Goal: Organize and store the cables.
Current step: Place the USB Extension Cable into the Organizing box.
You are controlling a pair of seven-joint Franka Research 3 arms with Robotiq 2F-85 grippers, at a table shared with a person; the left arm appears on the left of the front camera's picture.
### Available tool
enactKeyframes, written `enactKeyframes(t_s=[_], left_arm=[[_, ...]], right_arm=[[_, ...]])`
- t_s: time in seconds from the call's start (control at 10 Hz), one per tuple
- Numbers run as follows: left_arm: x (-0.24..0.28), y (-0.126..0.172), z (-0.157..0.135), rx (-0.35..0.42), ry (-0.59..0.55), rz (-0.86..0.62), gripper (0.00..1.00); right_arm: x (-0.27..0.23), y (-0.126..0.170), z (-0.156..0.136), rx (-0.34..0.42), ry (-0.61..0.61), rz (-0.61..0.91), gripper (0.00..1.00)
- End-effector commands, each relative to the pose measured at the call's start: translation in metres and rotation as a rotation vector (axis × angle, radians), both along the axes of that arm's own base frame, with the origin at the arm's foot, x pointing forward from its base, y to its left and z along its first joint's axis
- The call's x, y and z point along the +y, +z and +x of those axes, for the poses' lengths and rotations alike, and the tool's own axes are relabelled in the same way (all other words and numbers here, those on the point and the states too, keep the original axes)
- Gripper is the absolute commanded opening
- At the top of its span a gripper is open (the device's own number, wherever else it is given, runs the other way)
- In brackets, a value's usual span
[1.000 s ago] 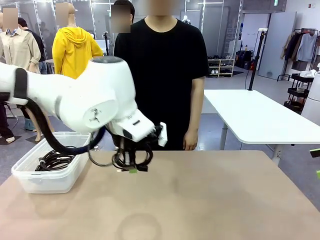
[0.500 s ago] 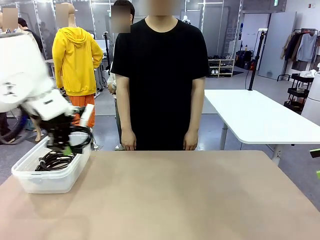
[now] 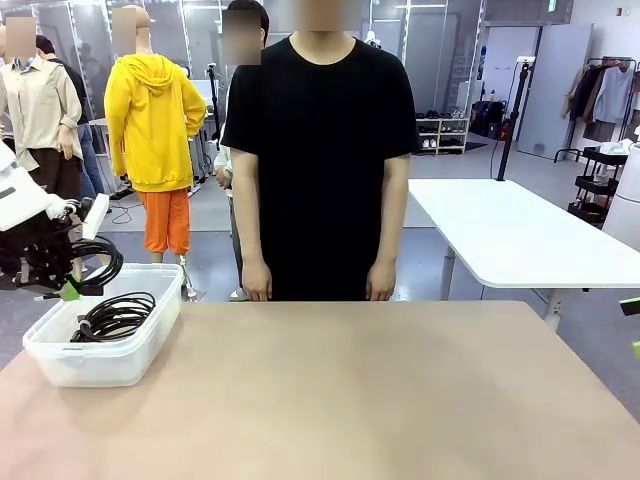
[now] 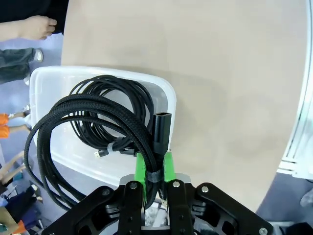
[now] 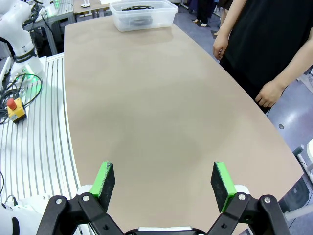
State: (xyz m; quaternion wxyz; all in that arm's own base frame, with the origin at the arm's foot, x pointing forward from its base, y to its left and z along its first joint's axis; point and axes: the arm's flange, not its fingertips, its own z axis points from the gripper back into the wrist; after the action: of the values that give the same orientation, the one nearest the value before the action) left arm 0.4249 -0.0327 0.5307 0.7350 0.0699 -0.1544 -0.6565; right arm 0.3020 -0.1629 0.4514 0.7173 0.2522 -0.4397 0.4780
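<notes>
My left gripper (image 3: 62,288) hangs at the far left, shut on a thick braided black cable coil (image 3: 97,262) just above the left end of the clear plastic bin (image 3: 100,362). In the left wrist view the green pads (image 4: 141,169) pinch that coil (image 4: 83,125), whose chunky plug (image 4: 162,128) sticks up. A thinner coiled cable (image 4: 115,95) lies inside the bin (image 4: 166,95) below it, and the same thinner cable (image 3: 117,316) can be made out through the bin's open top from the front. My right gripper (image 5: 162,180) is open over bare tabletop, holding nothing.
A person in a black shirt (image 3: 325,120) stands at the table's far edge, hands (image 5: 268,93) down at the sides. The tan tabletop (image 3: 380,400) stretches right of the bin. A white table (image 3: 520,235) stands behind on the right.
My left arm has swung from the table's middle to the far left, carrying the braided coil with it, and now holds it over the bin. The right gripper has not moved.
</notes>
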Motion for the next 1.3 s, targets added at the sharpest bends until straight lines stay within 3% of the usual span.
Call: enactKeyframes(t_s=[0.0, 0.5, 0.7, 1.0, 1.1, 1.2], left_arm=[[-0.003, -0.001, 0.001, 0.001, -0.007, 0.001, 0.16], [0.002, -0.001, 0.009, -0.004, -0.019, 0.021, 0.16], [0.006, -0.012, 0.043, -0.005, -0.062, 0.058, 0.16], [0.006, -0.046, 0.099, 0.064, -0.010, 0.026, 0.16], [0.008, -0.060, 0.114, 0.085, 0.076, 0.069, 0.16], [0.008, -0.074, 0.126, 0.129, 0.063, 0.054, 0.16]], right_arm=[[-0.001, 0.000, 0.002, -0.025, 0.007, 0.004, 1.00], [-0.001, 0.000, 0.002, -0.025, 0.007, 0.004, 1.00], [-0.001, 0.000, 0.002, -0.025, 0.007, 0.004, 1.00], [-0.001, 0.000, 0.002, -0.025, 0.007, 0.004, 1.00], [-0.001, 0.000, 0.002, -0.025, 0.007, 0.004, 1.00], [-0.001, 0.000, 0.002, -0.025, 0.007, 0.004, 1.00]])
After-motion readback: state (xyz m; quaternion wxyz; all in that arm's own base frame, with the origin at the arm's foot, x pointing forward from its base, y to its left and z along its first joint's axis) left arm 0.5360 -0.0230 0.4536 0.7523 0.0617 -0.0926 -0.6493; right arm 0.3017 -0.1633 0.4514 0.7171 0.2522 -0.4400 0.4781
